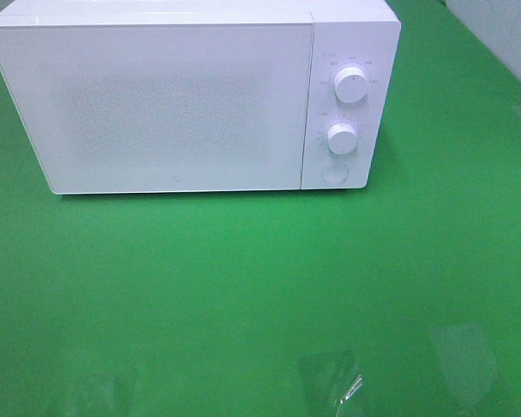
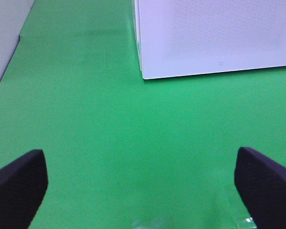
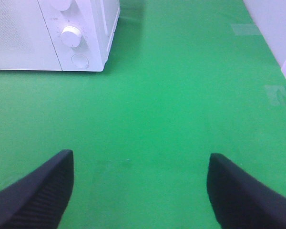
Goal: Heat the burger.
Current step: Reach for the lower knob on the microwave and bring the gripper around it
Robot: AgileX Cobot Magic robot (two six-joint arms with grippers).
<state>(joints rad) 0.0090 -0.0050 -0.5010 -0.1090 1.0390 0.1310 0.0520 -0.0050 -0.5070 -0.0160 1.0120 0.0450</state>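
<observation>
My left gripper (image 2: 142,191) was spread wide and held nothing, over the green tabletop (image 1: 243,295) in front of the white microwave (image 1: 156,104); my right gripper (image 3: 143,191) gaped too, empty, out from the microwave's knobs (image 1: 351,84); the microwave's door (image 1: 148,113) was closed; where the burger was I could not tell.

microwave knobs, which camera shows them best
Exterior high: both the upper knob and lower knob face it, whole. Right wrist shows the lower one, with the upper cropped. Left wrist shows only the microwave door.
</observation>
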